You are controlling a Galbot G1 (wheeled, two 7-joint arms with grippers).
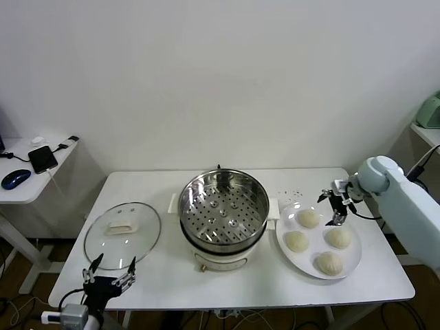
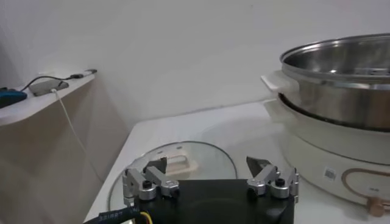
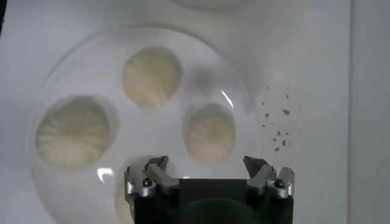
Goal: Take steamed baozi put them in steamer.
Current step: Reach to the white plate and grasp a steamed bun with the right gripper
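Right gripper [image 1: 337, 208] wide open above the plate [image 1: 353, 265] holding four steamed baozi [image 1: 308, 218], beside the empty steamer [image 1: 223, 206]; an off-centre closure could squash or nudge neighbouring buns

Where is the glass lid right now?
In the head view the glass lid lies flat on the table's left side, beside the steamer.

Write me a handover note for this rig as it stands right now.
Right hand: open, empty, above the white plate's far edge, over the baozi.
Left hand: open, empty, parked at the table's near left edge by the glass lid.
All four baozi on the plate.
Steamer uncovered, tray empty.
Done: nothing moved.
Left: all four transfers.
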